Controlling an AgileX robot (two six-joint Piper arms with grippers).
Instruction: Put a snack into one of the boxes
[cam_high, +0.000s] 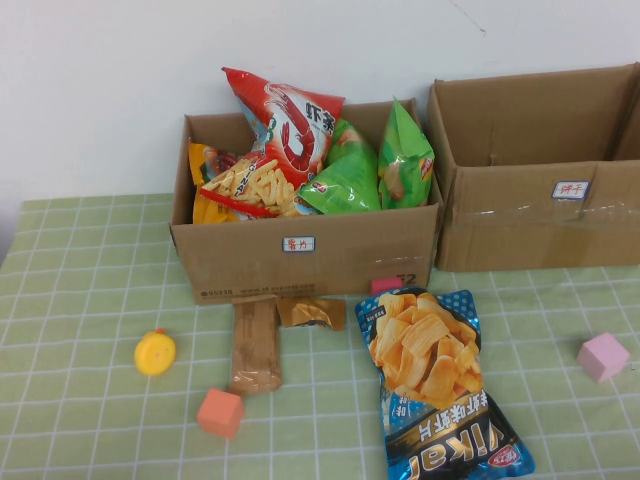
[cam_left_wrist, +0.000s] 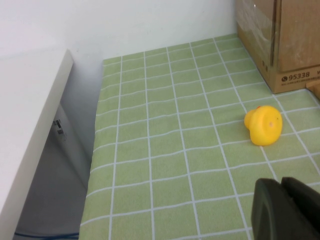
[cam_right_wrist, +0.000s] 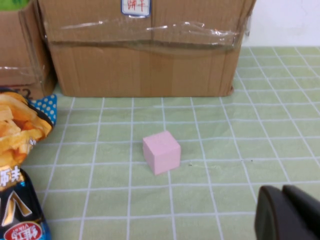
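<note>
A blue bag of chips (cam_high: 440, 385) lies flat on the green checked cloth in front of the boxes; its edge shows in the right wrist view (cam_right_wrist: 17, 165). A brown snack bar (cam_high: 255, 345) and a small brown packet (cam_high: 312, 313) lie by the left box (cam_high: 300, 258), which holds several snack bags. The right box (cam_high: 540, 215) shows nothing inside. My left gripper (cam_left_wrist: 281, 184) is shut and empty high above the cloth, well back from the yellow duck. My right gripper (cam_right_wrist: 283, 192) is shut and empty, high up and well back from the pink cube. Neither gripper shows in the high view.
A yellow duck (cam_high: 155, 352) (cam_left_wrist: 263, 125), an orange cube (cam_high: 220, 412), a pink cube (cam_high: 603, 356) (cam_right_wrist: 161, 151) and a small pink block (cam_high: 386, 285) sit on the cloth. The table's left edge (cam_left_wrist: 95, 165) drops off beside a white ledge.
</note>
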